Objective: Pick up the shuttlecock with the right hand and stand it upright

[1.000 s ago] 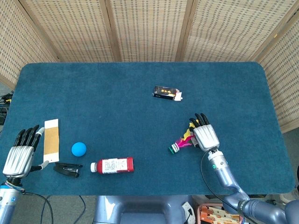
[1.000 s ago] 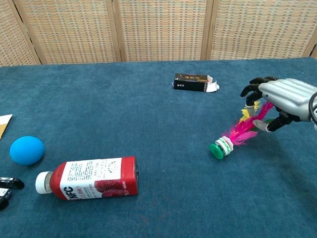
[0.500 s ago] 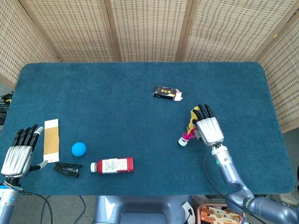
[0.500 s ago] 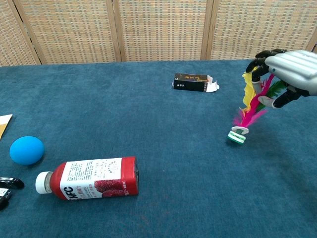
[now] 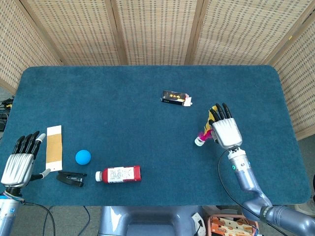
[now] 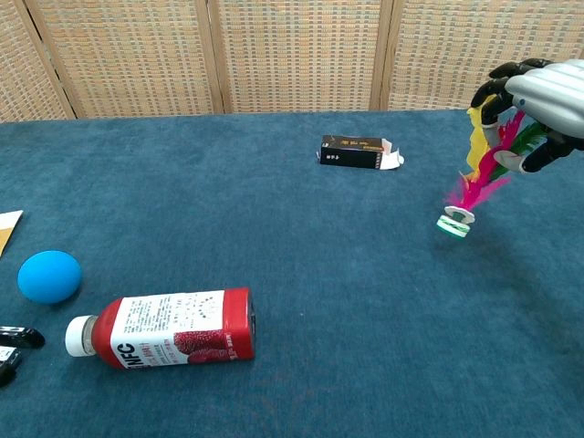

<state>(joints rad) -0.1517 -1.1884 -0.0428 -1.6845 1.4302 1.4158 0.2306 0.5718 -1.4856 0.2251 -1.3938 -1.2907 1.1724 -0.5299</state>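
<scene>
Two cameras are watching as your right hand [image 6: 538, 91] is holding the shuttlecock [image 6: 474, 187] by its pink and yellow feathers above the right side of the blue table [image 5: 123, 118]. You are gripping the feather tips between dark fingers [image 6: 493, 87] and thumb, with the green and white base hanging lowest and tilted toward the left. Whether that base is touching the cloth or hanging just clear of it is hard to tell from either view. In the chest view your right hand is running off the right edge of the picture, so only its knuckles and fingertips are showing. From the head view the back of that hand is covering most of the feathers, leaving the base and a little pink and yellow peeking out at its left.

Your left hand [image 5: 19, 162] is hovering above the table's near left corner, fingers apart and holding nothing; the chest view is not catching it at all. Just beside it a tan card [image 5: 54, 146] is lying flat. A blue ball [image 6: 48, 276], a red bottle [image 6: 173, 328] lying on its side and a black stapler are sitting near the front edge. A small dark box [image 6: 356, 152] is lying farther back, well apart from the shuttlecock.
</scene>
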